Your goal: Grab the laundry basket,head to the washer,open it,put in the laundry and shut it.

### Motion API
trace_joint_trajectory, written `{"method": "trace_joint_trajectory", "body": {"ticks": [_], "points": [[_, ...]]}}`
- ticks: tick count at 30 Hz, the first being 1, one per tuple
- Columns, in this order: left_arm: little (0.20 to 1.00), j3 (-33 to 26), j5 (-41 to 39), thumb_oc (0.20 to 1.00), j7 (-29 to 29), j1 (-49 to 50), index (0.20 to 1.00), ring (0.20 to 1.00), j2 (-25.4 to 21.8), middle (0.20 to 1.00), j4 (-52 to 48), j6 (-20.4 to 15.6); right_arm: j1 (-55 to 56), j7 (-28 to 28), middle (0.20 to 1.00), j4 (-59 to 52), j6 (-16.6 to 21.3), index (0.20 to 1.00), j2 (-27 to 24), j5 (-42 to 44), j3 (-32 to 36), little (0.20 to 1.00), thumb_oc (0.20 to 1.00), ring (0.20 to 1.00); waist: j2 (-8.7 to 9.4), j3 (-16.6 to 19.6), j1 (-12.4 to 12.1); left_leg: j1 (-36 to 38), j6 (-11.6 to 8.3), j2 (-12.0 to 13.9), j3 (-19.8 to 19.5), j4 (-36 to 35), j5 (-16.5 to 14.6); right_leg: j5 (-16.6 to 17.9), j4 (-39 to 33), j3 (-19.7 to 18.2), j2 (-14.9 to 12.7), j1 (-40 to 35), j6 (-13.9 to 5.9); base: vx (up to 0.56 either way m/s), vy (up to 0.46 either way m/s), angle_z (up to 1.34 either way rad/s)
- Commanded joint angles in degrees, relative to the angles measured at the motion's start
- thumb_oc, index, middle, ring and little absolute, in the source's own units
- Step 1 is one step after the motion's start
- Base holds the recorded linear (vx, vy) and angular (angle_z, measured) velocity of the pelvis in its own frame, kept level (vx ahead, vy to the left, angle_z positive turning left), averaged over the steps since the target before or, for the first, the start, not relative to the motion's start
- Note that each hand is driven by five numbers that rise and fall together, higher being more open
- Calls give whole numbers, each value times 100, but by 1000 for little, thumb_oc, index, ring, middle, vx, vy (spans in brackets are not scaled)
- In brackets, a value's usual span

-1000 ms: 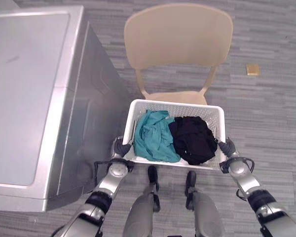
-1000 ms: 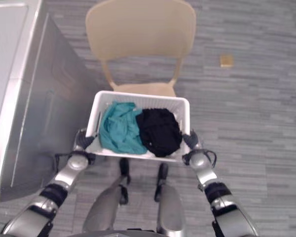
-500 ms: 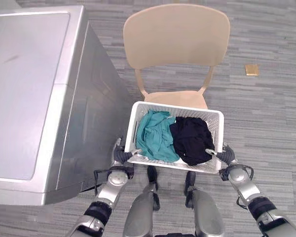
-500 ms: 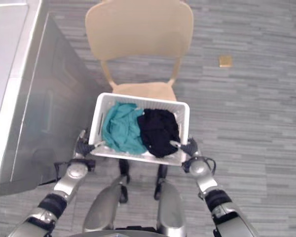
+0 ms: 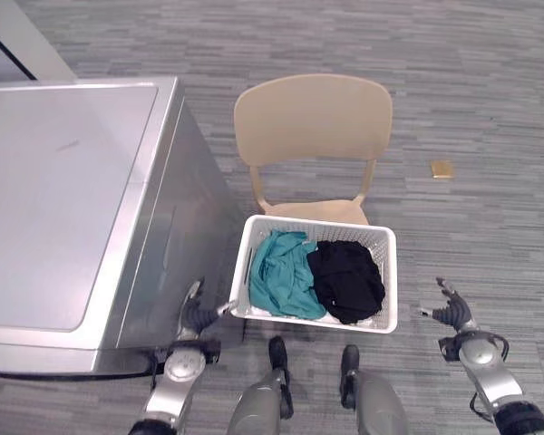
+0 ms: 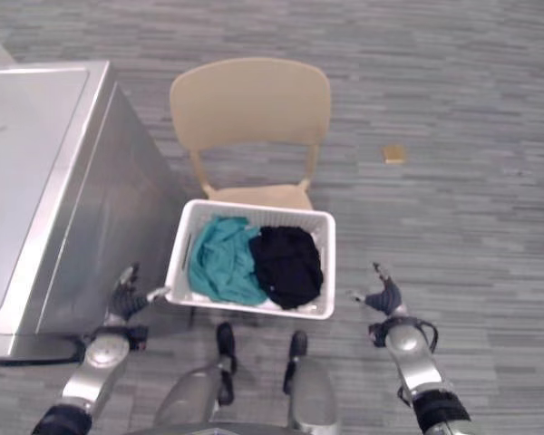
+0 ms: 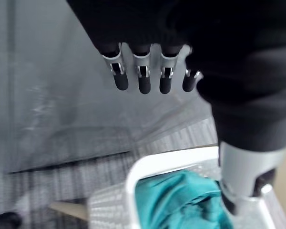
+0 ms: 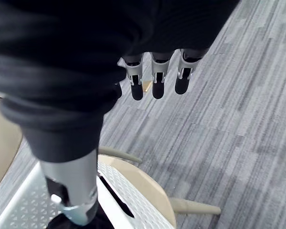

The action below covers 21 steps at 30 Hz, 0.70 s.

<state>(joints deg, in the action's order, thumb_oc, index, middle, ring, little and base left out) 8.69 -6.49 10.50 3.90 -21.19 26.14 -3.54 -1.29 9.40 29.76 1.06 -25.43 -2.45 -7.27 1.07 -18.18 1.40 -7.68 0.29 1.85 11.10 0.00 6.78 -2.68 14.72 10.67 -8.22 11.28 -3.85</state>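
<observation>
Both of my hands are hanging free beside the laundry basket, neither one touching it. Starting at nine o'clock, the washer is filling that side of the floor, its grey lid lying flat and closed. My left hand is hovering at about seven o'clock, between the washer's side panel and the basket's left wall, with its fingers reaching out straight and spread, gripping nothing; the thumb is pointing toward the basket's rim. In the middle, the white perforated basket is sitting on the seat of the tan chair, whose backrest is rising at twelve o'clock. Inside the basket, a crumpled teal garment is lying in the left half and a black garment is lying in the right half, the two touching. At about four o'clock, my right hand is hanging well apart from the basket's right wall, fingers stretched out and relaxed, holding nothing. Farther out, at two o'clock, a small tan square is lying on the grey striped carpet.
</observation>
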Motion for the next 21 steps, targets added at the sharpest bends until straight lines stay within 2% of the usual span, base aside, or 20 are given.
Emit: {"method": "trace_joint_trajectory", "body": {"ticks": [1,2,3,4,5,6,7,8,10,12,15,16,17,18,21], "points": [[1000,-2,16,1000,-82,-12,1000,1000,-114,1000,155,-33,-22,-158,1000,268,219,1000,217,-202,-202,1000,1000,1000,170,58,-78,38,-27,55,-300,466,-857,-26,337,-348,-33,108,-621,-127,-28,9],[1000,-3,16,1000,-82,-14,1000,1000,-114,1000,157,-34,-25,-157,1000,271,221,1000,218,-202,-203,1000,1000,1000,169,71,-82,19,-28,59,-296,463,-846,-12,328,-352,-28,126,-617,-119,-59,24],[1000,-2,54,1000,-87,2,1000,1000,-126,1000,247,-30,18,-172,1000,423,221,1000,289,-204,-239,1000,1000,1000,143,126,-100,-4,-36,78,-326,444,-792,-149,522,-452,98,37,-573,-118,-126,29],[1000,-6,201,1000,-67,103,1000,1000,-137,1000,357,21,121,-243,1000,620,193,1000,450,-133,-272,1000,1000,1000,158,197,-192,-10,-90,75,-392,356,-687,-437,411,-476,213,-272,-440,-118,-126,27],[1000,-7,201,1000,-67,101,1000,1000,-136,1000,357,21,118,-243,1000,621,193,1000,450,-133,-271,1000,1000,1000,148,212,-195,-29,-93,88,-392,352,-674,-411,385,-475,228,-261,-435,-137,-239,24],[1000,-49,129,1000,-43,128,1000,1000,-55,1000,542,-2,44,-259,1000,870,184,1000,587,67,-356,1000,1000,1000,179,347,-279,-162,-235,109,-429,293,-454,-551,-214,-525,395,-572,-284,-125,-227,21],[1000,-94,42,1000,-25,134,1000,1000,17,1000,669,-9,7,-248,1000,950,183,1000,606,99,-416,1000,1000,1000,178,357,-328,-247,-300,139,-438,311,-351,-578,-489,-520,447,-670,-229,-121,-228,17],[1000,-95,42,1000,-25,133,1000,1000,17,1000,672,-11,2,-247,1000,956,187,1000,606,100,-418,1000,1000,1000,174,354,-317,-248,-303,142,-448,313,-350,-567,-513,-509,452,-685,-226,-115,-144,29],[1000,-164,-199,1000,71,37,1000,1000,223,1000,1071,-8,-90,-211,1000,993,160,1000,561,175,-492,1000,1000,1000,86,248,-401,-582,-483,265,-455,421,-100,-525,-810,-384,530,-690,-101,-245,-138,40],[1000,-162,-303,1000,101,-44,1000,1000,326,1000,1262,-12,-146,-190,1000,1045,134,1000,511,171,-575,1000,1000,1000,25,170,-385,-641,-504,280,-355,566,-205,-435,-856,-173,422,-597,-69,-283,-30,68],[1000,-80,-210,1000,45,-61,1000,1000,388,1000,1441,13,-152,-209,1000,1019,112,1000,486,96,-662,1000,1000,1000,34,190,-281,-476,-441,341,-256,975,-608,-280,-961,110,171,-531,-83,-205,77,96],[1000,-26,-219,1000,15,-88,1000,1000,444,1000,1472,18,-155,-219,1000,1026,108,1000,484,62,-687,1000,1000,1000,35,246,-171,-254,-446,542,-102,1210,-866,-199,-1044,344,-19,-540,-96,-159,158,117],[1000,-11,-238,1000,6,-78,1000,1000,469,1000,1460,17,-139,-222,1000,1038,105,1000,483,53,-684,1000,1000,1000,26,278,-122,-144,-464,660,-38,1233,-898,-175,-1081,441,-85,-563,-115,-77,307,131],[1000,50,-272,1000,-1,-94,1000,1000,522,1000,1470,25,-105,-205,1000,1093,104,1000,486,67,-661,1000,1000,1000,-22,336,-24,136,-603,977,153,1100,-937,-190,-1115,624,-213,-639,-250,-17,301,89],[1000,131,-267,1000,-17,-207,1000,1000,498,1000,1452,49,-34,-159,1000,1148,88,1000,522,116,-559,1000,1000,1000,-58,350,100,291,-764,1319,627,687,-688,-53,-1126,986,-519,-638,-384,-39,331,89]]}}
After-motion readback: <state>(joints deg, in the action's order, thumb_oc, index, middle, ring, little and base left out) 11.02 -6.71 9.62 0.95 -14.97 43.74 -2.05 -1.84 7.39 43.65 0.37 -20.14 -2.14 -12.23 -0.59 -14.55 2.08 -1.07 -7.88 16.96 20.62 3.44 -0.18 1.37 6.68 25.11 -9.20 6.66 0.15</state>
